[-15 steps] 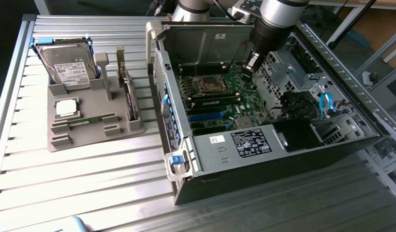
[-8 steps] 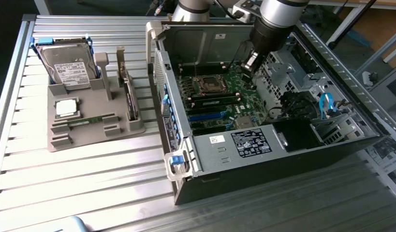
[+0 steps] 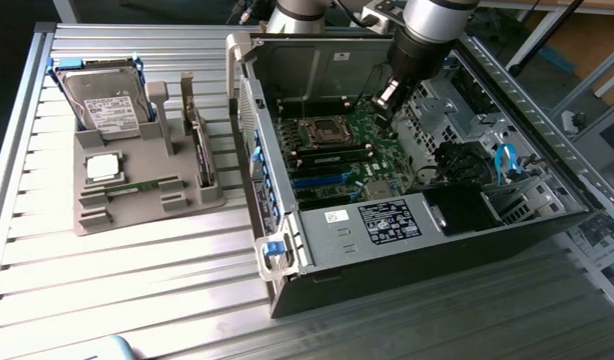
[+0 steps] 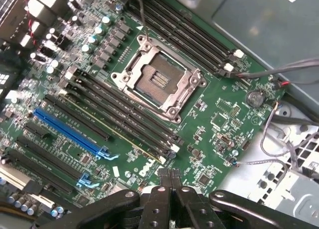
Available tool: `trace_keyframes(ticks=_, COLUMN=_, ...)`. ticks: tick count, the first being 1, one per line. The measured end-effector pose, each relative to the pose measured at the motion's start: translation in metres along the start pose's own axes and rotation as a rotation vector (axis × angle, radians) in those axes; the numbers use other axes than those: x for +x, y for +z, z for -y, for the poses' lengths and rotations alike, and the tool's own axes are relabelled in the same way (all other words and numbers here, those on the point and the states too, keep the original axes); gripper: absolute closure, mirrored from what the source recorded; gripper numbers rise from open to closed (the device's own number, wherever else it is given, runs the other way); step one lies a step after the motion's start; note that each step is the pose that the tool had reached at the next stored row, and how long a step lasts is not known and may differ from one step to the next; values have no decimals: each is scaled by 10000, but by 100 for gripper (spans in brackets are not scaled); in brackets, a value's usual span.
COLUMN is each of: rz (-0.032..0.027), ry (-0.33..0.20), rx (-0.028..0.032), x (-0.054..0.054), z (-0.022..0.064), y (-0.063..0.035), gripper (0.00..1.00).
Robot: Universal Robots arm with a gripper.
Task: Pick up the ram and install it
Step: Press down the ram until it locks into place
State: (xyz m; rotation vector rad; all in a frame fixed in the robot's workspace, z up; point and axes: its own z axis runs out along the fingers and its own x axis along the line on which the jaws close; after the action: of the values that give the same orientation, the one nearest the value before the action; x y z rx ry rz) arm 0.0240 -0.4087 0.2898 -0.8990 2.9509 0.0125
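Ext. view, going left to right: slatted metal table carries a grey parts holder at about 9 o'clock of the open PC case. In the holder's rear slot stands a hard drive w/ white label; in front of it lies a square silver CPU; just in front of that, the ram stands on its long edge in a groove, a thin green stick, well apart from the arm. Along the holder's 3 o'clock edge an expansion card stands on edge. Inside the case the motherboard shows an empty CPU socket, w/ black DIMM slots beside it and a blue slot further off. The arm hangs over the board at approx. 1 o'clock of the case, gripper empty w/ fingers pressed together, above the board's edge near the DIMM slots.
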Motion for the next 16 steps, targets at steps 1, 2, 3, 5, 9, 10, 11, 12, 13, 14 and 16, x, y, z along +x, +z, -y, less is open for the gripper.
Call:
trace_keyframes(ticks=1, rz=-1, ry=100, rx=6, x=0, z=0, y=0, gripper=89)
trace_keyframes(ticks=2, rz=-3, ry=282, rx=16, x=0, z=0, y=0, gripper=89)
trace_keyframes(ticks=3, rz=-4, ry=469, rx=27, x=0, z=0, y=0, gripper=89)
trace_keyframes(ticks=5, rz=-6, ry=642, rx=37, x=0, z=0, y=0, gripper=89)
trace_keyframes(ticks=9, rz=-9, ry=1030, rx=59, x=0, z=0, y=0, gripper=89)
trace_keyframes(ticks=10, rz=-10, ry=1113, rx=63, x=0, z=0, y=0, gripper=89)
trace_keyframes(ticks=11, rz=-11, ry=1198, rx=69, x=0, z=0, y=0, gripper=89)
trace_keyframes(ticks=12, rz=-12, ry=1314, rx=75, x=0, z=0, y=0, gripper=89)
trace_keyframes(ticks=13, rz=-13, ry=1390, rx=79, x=0, z=0, y=0, gripper=89)
trace_keyframes(ticks=14, rz=-13, ry=1464, rx=84, x=0, z=0, y=0, gripper=89)
trace_keyframes(ticks=16, rz=-15, ry=1621, rx=92, x=0, z=0, y=0, gripper=89)
